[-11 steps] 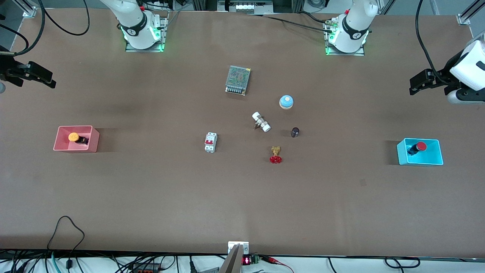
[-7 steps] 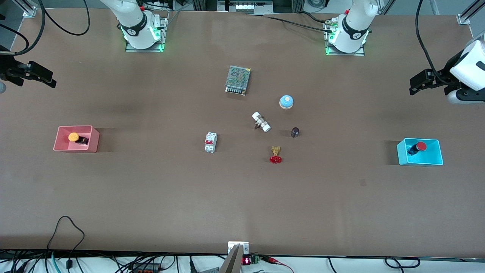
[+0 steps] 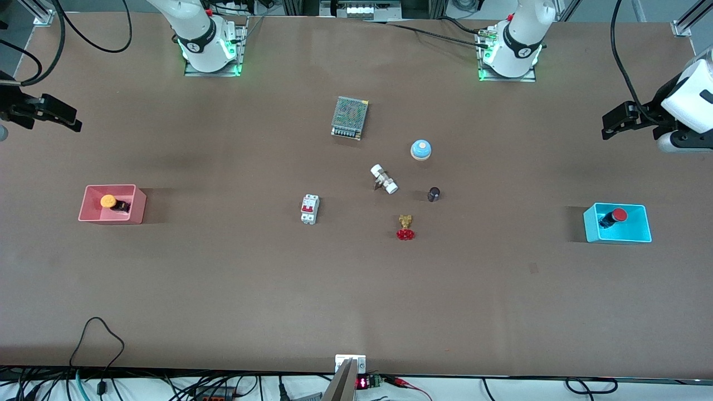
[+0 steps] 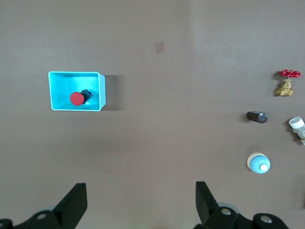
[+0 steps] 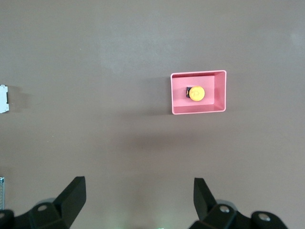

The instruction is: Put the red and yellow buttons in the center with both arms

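Observation:
The red button (image 3: 618, 215) lies in a blue bin (image 3: 618, 236) toward the left arm's end of the table. Its red cap (image 4: 76, 98) also shows in the left wrist view, inside the blue bin (image 4: 101, 90). The yellow button (image 3: 108, 201) lies in a pink bin (image 3: 139, 207) toward the right arm's end, and the right wrist view shows the yellow button (image 5: 196, 93) in the pink bin (image 5: 200, 109). The left gripper (image 3: 607, 127) (image 4: 141, 200) hangs open and empty over bare table at its end. Over bare table at its own end, the right gripper (image 3: 75, 118) (image 5: 139, 198) is open and empty. The center (image 3: 356, 245) is brown tabletop.
Around the middle lie a mesh-covered power supply (image 3: 350, 117), a blue-domed bell (image 3: 421, 149), a white fitting (image 3: 384, 179), a dark cylinder (image 3: 434, 194), a brass valve with red handwheel (image 3: 405, 228) and a circuit breaker (image 3: 309, 209).
The right gripper has drifted very slightly; the left arm, both buttons and the bins have not moved.

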Robot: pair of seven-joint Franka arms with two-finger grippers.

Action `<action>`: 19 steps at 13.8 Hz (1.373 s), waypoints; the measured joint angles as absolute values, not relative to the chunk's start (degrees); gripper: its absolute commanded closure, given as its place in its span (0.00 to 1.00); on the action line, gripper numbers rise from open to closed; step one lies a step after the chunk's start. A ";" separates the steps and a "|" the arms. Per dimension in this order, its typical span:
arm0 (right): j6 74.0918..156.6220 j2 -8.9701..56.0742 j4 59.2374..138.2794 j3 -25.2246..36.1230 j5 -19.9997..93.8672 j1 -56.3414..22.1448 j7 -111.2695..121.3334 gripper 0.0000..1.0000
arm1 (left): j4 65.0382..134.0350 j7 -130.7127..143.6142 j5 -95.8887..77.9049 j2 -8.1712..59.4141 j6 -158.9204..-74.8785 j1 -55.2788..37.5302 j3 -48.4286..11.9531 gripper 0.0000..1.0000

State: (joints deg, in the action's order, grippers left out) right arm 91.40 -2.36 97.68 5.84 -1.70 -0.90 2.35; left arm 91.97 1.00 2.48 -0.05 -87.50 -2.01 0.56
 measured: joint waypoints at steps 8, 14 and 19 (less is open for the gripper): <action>97.10 5.55 98.36 6.29 -2.17 3.68 2.52 0.00 | 91.94 1.01 3.10 3.67 -87.46 -1.54 0.69 0.00; 103.82 14.22 99.35 6.41 -3.07 6.88 3.34 0.00 | 91.71 -4.18 4.75 10.52 -93.33 9.48 1.27 0.00; 113.09 21.36 100.80 6.46 -3.09 10.05 9.33 0.00 | 91.88 -13.32 4.75 19.43 -107.25 13.07 1.31 0.00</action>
